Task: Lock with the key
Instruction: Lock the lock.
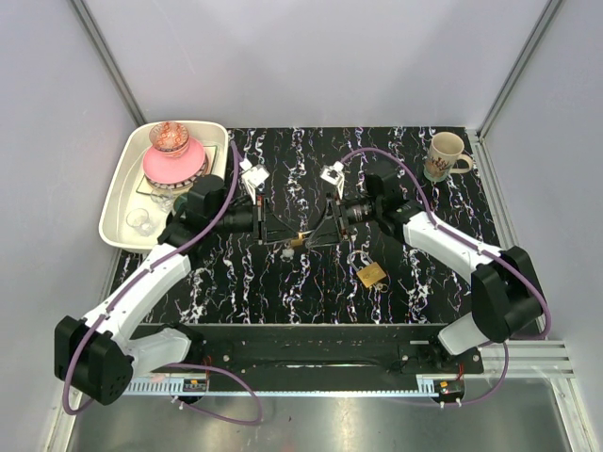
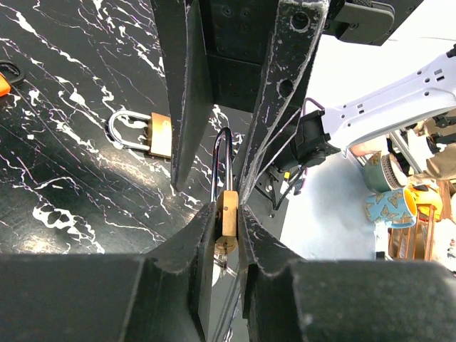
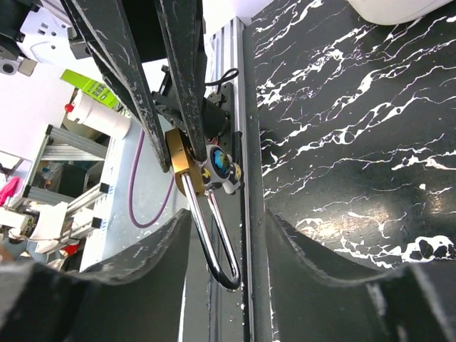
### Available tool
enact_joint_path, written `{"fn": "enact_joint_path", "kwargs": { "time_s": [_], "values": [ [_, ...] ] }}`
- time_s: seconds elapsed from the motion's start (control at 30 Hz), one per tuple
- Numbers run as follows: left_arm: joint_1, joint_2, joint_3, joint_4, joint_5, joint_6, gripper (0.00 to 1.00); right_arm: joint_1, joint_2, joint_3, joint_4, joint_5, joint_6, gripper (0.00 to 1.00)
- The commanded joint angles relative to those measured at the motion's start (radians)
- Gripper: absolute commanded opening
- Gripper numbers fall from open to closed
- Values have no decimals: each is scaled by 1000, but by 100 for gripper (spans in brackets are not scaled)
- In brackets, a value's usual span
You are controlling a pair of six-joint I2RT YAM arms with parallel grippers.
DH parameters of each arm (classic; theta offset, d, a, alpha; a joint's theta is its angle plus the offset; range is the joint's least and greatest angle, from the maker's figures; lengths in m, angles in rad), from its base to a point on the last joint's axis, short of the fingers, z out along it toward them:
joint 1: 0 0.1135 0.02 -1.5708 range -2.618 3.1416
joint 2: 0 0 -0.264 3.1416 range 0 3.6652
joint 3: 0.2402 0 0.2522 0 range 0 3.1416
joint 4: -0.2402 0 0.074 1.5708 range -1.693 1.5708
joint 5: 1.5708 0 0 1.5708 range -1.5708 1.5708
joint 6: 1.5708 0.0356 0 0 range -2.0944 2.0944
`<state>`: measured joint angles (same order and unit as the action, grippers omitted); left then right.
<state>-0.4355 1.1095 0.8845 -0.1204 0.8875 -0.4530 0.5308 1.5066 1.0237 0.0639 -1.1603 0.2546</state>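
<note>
My left gripper (image 1: 283,235) (image 2: 226,214) is shut on the body of a brass padlock (image 1: 300,237) (image 2: 229,210) and holds it above the middle of the table. The steel shackle (image 3: 214,235) points toward my right gripper (image 1: 318,231) (image 3: 228,221). The right gripper is open, with its fingers on either side of the shackle and not touching it. I cannot tell whether the shackle is latched. A small orange piece (image 2: 2,84) lies on the table at the left edge of the left wrist view. I cannot tell what it is, and the rest is cut off.
A second brass padlock (image 1: 370,274) (image 2: 153,134) lies flat on the black marbled table, right of centre. A white tray (image 1: 118,193) at the back left holds a pink bowl (image 1: 174,165) and glassware. A mug (image 1: 446,155) stands at the back right.
</note>
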Motion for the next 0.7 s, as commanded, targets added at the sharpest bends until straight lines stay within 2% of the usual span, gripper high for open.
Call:
{"fn": "enact_joint_path", "kwargs": {
  "time_s": [0.0,0.1,0.13,0.17,0.27,0.33,0.4,0.53,0.57,0.6,0.67],
  "values": [
    [0,-16,48,30,30,2,0,20,1,44,51,2,24,49],
    [0,-14,48,33,31,2,0,24,9,49,74,-1,49,43],
    [0,-16,47,36,33,0,0,28,10,50,76,-1,52,39],
    [0,-14,47,36,34,0,0,31,15,55,74,-2,55,26],
    [0,-13,45,34,37,0,0,35,18,58,85,-10,72,0],
    [0,-16,44,36,36,-1,0,34,14,55,97,-7,80,0],
    [1,-23,36,47,24,-4,5,35,3,47,103,-1,78,0],
    [43,-49,19,82,-4,-39,31,35,-11,38,106,11,78,0],
    [52,-59,13,91,-5,-45,51,35,-16,32,114,14,84,0],
    [61,-75,5,100,-12,-49,61,35,-19,29,131,19,95,0],
    [90,-92,-4,107,-35,-56,72,37,-25,24,140,33,101,0]
  ]
}}
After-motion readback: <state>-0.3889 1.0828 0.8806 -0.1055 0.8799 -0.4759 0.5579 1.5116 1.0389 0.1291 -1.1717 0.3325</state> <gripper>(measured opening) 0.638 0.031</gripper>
